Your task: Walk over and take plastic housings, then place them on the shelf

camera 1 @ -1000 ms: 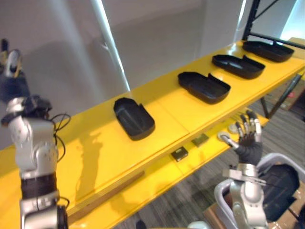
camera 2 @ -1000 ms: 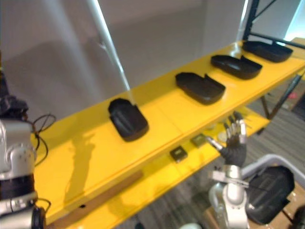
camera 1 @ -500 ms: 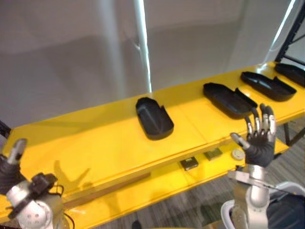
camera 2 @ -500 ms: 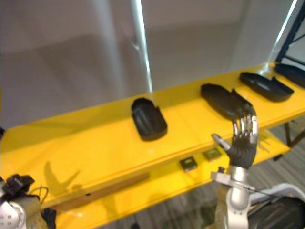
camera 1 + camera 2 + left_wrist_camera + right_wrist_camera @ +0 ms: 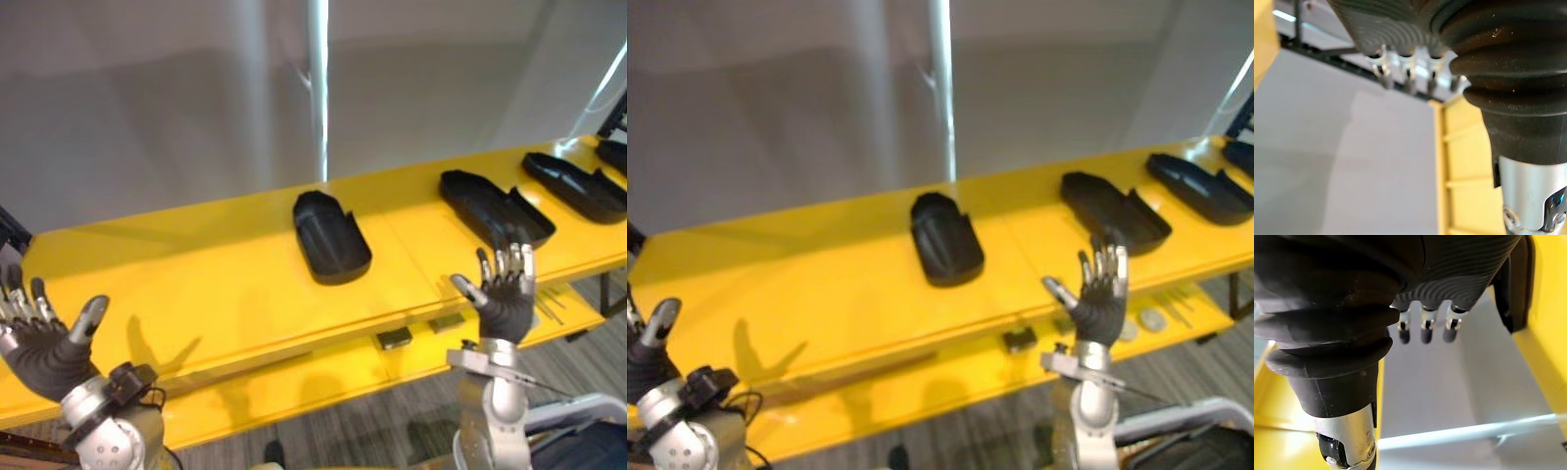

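Observation:
Black plastic housings lie in a row on the yellow shelf (image 5: 216,284): one (image 5: 331,236) at the middle, a second (image 5: 495,205) to its right, a third (image 5: 578,185) near the right edge. My right hand (image 5: 505,295) is raised in front of the shelf's edge, below the second housing, fingers straight and spread, holding nothing. At the lower left my left hand (image 5: 44,343) is also up with spread fingers, empty, in front of the shelf's left end. In each wrist view the fingers (image 5: 1422,330) point straight out past the ribbed cover.
A lower yellow shelf (image 5: 333,377) carries small flat parts (image 5: 395,339) and a round disc (image 5: 1154,318). A grey wall with a bright vertical strip (image 5: 317,88) stands behind the shelf. Grey carpet floor (image 5: 392,431) lies below.
The camera has swung, shifting the whole scene right. My left hand has come down with spread fingers. My right hand sits slightly higher, still spread.

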You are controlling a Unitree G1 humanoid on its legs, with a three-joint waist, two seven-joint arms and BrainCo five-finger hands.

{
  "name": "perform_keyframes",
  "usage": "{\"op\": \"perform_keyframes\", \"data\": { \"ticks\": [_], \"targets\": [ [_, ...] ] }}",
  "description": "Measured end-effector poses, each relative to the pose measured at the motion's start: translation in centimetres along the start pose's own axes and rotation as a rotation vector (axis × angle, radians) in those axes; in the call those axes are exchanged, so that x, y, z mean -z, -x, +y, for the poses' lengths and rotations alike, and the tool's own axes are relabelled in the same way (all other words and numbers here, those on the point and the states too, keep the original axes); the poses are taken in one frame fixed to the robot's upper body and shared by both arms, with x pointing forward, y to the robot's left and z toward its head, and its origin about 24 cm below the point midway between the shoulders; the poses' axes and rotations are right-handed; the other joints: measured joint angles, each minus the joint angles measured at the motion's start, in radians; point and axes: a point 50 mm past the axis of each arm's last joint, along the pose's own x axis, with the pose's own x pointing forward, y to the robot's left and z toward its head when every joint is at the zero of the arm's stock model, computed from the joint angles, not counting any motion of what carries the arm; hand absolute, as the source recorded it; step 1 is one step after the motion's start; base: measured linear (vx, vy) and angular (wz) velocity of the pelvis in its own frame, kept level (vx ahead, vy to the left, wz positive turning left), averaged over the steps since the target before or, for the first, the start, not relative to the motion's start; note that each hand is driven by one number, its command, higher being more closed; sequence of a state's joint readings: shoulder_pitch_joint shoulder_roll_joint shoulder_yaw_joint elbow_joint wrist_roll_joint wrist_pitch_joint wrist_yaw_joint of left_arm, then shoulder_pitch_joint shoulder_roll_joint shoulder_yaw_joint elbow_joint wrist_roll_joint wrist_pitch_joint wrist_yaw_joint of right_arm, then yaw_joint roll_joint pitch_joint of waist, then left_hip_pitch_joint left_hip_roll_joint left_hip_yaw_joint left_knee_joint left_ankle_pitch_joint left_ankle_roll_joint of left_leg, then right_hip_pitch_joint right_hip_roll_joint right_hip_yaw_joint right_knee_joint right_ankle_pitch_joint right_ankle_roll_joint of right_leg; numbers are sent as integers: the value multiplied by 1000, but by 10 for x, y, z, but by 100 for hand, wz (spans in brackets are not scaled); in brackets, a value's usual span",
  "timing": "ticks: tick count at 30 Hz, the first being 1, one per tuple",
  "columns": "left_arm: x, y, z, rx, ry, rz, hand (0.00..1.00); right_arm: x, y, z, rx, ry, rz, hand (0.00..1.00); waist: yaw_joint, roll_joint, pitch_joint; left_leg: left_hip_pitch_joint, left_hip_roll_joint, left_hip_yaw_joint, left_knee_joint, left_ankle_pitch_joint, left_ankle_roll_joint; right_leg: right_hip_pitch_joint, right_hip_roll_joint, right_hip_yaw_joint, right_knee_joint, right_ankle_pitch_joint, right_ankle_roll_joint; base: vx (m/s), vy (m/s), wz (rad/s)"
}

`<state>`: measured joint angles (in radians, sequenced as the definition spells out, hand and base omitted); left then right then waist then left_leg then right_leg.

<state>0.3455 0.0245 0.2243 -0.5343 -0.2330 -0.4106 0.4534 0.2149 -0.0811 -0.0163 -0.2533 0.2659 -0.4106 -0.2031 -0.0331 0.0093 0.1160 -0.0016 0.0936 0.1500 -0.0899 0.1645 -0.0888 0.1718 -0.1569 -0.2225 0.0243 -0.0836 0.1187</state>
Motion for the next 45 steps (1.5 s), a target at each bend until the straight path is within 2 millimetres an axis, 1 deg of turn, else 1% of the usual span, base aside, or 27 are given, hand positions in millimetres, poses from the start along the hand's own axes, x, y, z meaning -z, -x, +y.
{"op": "perform_keyframes", "data": {
  "ticks": [4,8,9,10,11,12,14,16,17,18,20,21,22,23,24,25,26,27,28,29,30,31,37,41,43,44,45],
  "targets": [
    [5,4,-13,90,37,35,0,6,1,-4,54,61,36,0,-7,-7,5,1,3,6,0,0,0,-4,1,6,2,0,-1,-6,-3,-5],
    [11,11,-32,177,104,79,0,9,4,-18,157,135,68,0,-13,-8,8,5,13,55,0,-3,2,-40,2,60,17,1,-2,-10,6,-34],
    [14,12,-38,193,120,90,0,8,5,-26,202,158,70,0,-18,-9,8,11,17,75,0,-6,0,-48,4,81,18,5,-2,-1,5,-52],
    [18,12,-43,210,134,105,0,7,8,-33,244,180,71,0,-33,-11,11,23,20,97,0,-11,-2,-50,4,101,17,8,-2,1,3,-53],
    [20,12,-46,220,143,111,0,6,9,-38,264,191,70,0,-40,-12,12,30,21,108,0,-14,-3,-52,4,114,18,9,-1,2,9,-64],
    [23,11,-52,241,161,124,0,3,15,-47,309,215,72,0,-49,-13,14,45,26,139,0,-22,-5,-59,6,146,18,12,-2,3,15,-72],
    [23,9,-60,273,178,123,0,-6,23,-57,362,238,60,0,-77,-11,15,55,32,182,0,-32,-10,-76,10,189,16,19,-6,11,17,-72],
    [20,5,-72,290,209,95,0,-15,32,-67,404,184,35,0,-106,-10,19,71,42,233,0,-44,-19,-100,20,244,15,28,-9,23,12,-71],
    [19,4,-74,288,218,88,0,-16,33,-69,404,170,34,0,-115,-10,19,77,45,248,1,-47,-20,-104,23,259,13,31,-9,33,1,-72],
    [17,0,-79,281,236,76,0,-16,36,-69,395,155,40,0,-131,-10,19,89,51,270,1,-54,-27,-110,29,281,14,33,-9,39,-7,-68],
    [15,-3,-82,263,246,60,0,-14,37,-65,345,149,49,0,-138,-5,18,104,59,287,7,-70,-38,-121,41,319,14,38,-10,45,-10,-66],
    [15,-5,-82,248,222,48,0,-12,35,-57,290,133,53,0,-131,-7,19,91,59,245,55,-113,-50,-134,50,349,16,44,-12,35,-7,-62],
    [15,-5,-82,240,211,44,0,-10,34,-51,253,121,54,0,-119,-9,20,65,58,183,121,-160,-48,-143,57,372,15,49,-15,28,-9,-102],
    [14,-6,-79,216,204,43,0,-9,28,-40,174,97,45,0,-89,5,24,6,54,48,260,-267,-21,-157,83,422,13,55,-23,20,7,-120],
    [15,-5,-73,189,186,47,0,-8,21,-27,89,89,30,0,-69,15,33,-26,48,-70,359,-338,-15,-161,113,467,13,58,-27,14,34,-135],
    [14,-3,-67,168,164,49,0,-8,16,-18,35,79,17,0,-56,26,32,-35,42,-150,395,-373,-11,-168,131,498,13,60,-29,33,77,-111],
    [13,-2,-61,153,134,43,0,-9,12,-11,-7,74,0,0,-45,42,27,-34,36,-197,412,-396,-12,-171,140,521,13,62,-28,34,85,-82],
    [12,-1,-57,145,119,42,0,-10,8,-6,-28,64,-14,0,-35,43,26,-32,33,-199,413,-404,-9,-178,139,535,13,64,-25,45,92,-56],
    [9,0,-53,141,109,32,0,-10,5,-1,-41,51,-27,0,-32,36,30,-33,28,-190,408,-407,-10,-189,133,544,14,73,-10,28,68,-34],
    [8,-1,-51,137,104,25,0,-11,4,1,-49,44,-30,0,-29,31,33,-33,26,-182,404,-407,-10,-194,130,549,13,78,-3,26,80,-32],
    [7,-1,-48,127,93,22,0,-11,3,4,-61,35,-34,0,-9,25,35,-33,24,-162,397,-406,-10,-207,126,553,14,88,6,42,67,-29],
    [8,1,-45,124,83,29,0,-10,2,6,-67,32,-35,0,-4,25,35,-33,22,-157,393,-406,-10,-205,121,550,7,99,9,58,76,-24],
    [5,0,-47,132,101,8,0,-8,1,4,-70,39,-26,0,-10,27,35,-15,-3,-152,334,-378,1,-203,90,504,-2,112,20,30,48,2],
    [4,1,-46,129,105,2,0,-7,2,7,-102,36,-16,0,-7,25,36,-22,-4,-148,343,-381,6,-203,86,496,-4,113,22,-42,44,3],
    [3,1,-48,131,123,-7,0,-7,1,8,-126,41,-18,0,-9,33,44,-61,3,-169,403,-411,9,-207,95,476,8,105,17,-74,33,16],
    [3,2,-54,147,153,-12,0,-4,-2,6,-132,60,-13,0,-8,39,62,-94,16,-184,484,-441,6,-232,111,470,78,72,17,-79,46,19],
    [2,3,-57,156,172,-18,0,-3,-4,5,-132,68,-10,0,-8,41,72,-109,18,-197,521,-453,2,-248,120,465,126,50,16,-96,54,30]
  ]
}}
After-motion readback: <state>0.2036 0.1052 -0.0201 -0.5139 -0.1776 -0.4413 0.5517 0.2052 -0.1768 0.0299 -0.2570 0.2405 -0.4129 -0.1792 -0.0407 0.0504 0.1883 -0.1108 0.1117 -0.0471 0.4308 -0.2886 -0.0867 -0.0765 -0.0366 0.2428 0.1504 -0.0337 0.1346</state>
